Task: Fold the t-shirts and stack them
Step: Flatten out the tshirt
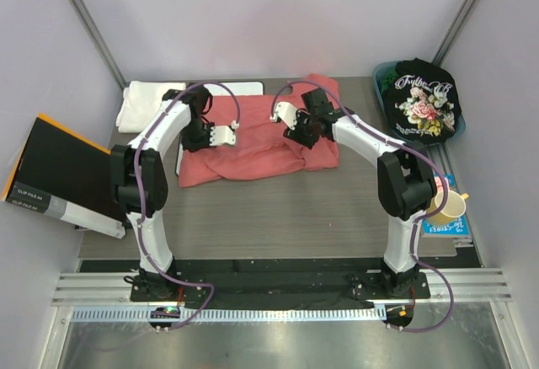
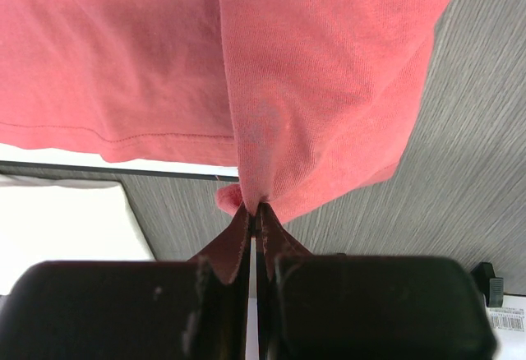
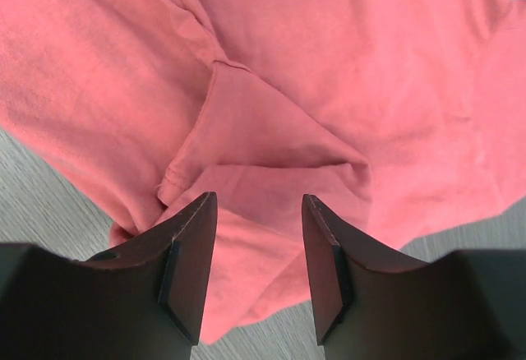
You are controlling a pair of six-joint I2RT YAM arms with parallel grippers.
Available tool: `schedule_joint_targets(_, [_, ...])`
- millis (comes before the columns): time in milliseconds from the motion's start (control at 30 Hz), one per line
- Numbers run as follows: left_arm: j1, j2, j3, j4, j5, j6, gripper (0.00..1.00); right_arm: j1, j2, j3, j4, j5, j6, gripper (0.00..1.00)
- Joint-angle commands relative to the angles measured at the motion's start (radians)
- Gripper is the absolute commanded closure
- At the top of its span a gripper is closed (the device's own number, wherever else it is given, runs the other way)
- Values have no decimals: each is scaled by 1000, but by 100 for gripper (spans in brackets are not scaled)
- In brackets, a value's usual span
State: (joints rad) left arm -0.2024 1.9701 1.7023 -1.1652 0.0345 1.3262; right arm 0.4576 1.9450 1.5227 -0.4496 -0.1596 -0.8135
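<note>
The salmon-red t-shirt lies crumpled across the middle of the table. My left gripper is shut on a pinch of its cloth; in the left wrist view the fabric rises from the closed fingertips of the gripper. My right gripper hovers open over the shirt's right part. In its wrist view the fingers of the gripper stand apart above a rumpled fold of the shirt, holding nothing. The black floral t-shirt sits at the back right. The white folded t-shirt lies at the back left.
A teal basket holds the black shirt. A white whiteboard pokes out from under the red shirt. A black binder leans at the left edge. A yellow mug stands on a blue book at the right.
</note>
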Motion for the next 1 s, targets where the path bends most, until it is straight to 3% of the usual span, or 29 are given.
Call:
schedule_joint_targets(0, [1, 7, 16, 12, 1, -12, 100, 10, 23, 36, 17, -27, -35, 49])
schedule_joint_targets(967, [1, 55, 63, 10, 10, -19, 100, 12, 77, 30, -43, -49, -138, 44])
